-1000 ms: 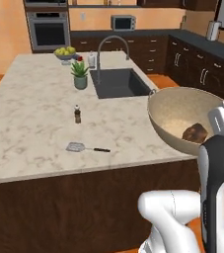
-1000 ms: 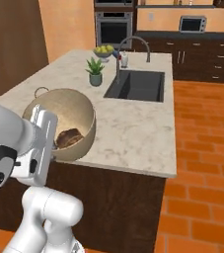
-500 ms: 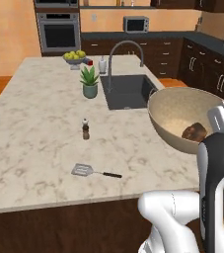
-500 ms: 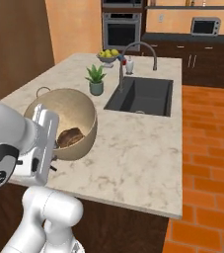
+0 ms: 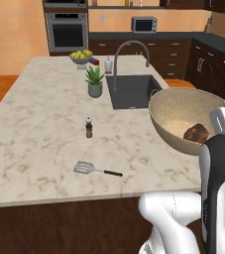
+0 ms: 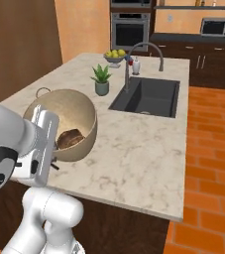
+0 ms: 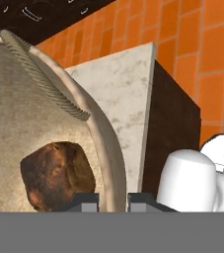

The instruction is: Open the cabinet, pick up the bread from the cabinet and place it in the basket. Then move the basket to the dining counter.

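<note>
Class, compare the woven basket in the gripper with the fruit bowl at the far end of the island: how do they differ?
The basket is tan, large in view and tilted, held up off the dining counter; the fruit bowl sits level on it. The basket holds one dark brown bread; the fruit bowl holds yellow-green fruit. Both are round, open vessels.

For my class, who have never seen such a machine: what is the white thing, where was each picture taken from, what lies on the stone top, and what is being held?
The white thing is a robot arm on a driving base. Two cameras ride behind it, left and right; the third sits on its hand. Its gripper pinches the rim of the basket, a tan woven bowl, tilted, with the bread inside. It is over the near edge of the dining counter. On that counter lie a spatula, a small bottle, a potted plant and a fruit bowl, beside a dark sink.
</note>
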Robot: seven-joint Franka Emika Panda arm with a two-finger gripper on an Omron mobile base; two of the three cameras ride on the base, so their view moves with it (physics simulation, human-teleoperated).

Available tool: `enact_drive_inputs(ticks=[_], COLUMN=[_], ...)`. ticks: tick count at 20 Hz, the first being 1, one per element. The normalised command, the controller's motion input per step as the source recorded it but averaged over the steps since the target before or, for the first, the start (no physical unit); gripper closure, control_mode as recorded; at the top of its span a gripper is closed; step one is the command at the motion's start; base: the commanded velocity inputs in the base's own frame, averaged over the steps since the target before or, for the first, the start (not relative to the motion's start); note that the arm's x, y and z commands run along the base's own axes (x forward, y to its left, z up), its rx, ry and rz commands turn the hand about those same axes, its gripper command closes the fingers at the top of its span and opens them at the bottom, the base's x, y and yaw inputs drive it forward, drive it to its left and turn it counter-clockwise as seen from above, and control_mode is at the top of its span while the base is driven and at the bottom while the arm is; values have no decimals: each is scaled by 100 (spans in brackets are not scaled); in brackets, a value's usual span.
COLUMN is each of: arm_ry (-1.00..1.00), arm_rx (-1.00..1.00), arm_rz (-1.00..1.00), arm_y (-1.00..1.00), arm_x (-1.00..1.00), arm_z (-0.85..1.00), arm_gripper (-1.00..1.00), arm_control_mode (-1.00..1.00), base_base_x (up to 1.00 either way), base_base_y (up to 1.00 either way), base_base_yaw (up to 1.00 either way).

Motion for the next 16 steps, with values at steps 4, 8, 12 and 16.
enact_drive_inputs(ticks=[4,8,12,16], arm_ry=[0,0,23,24], arm_rx=[0,0,0,0], arm_rz=[0,0,18,21], arm_y=[0,0,-8,-18], arm_x=[0,0,100,100], arm_z=[0,0,-62,-67], arm_gripper=[100,100,100,100], arm_control_mode=[100,100,-100,-100], base_base_x=[88,56,0,0], base_base_y=[-30,0,0,0], base_base_yaw=[32,18,0,0])
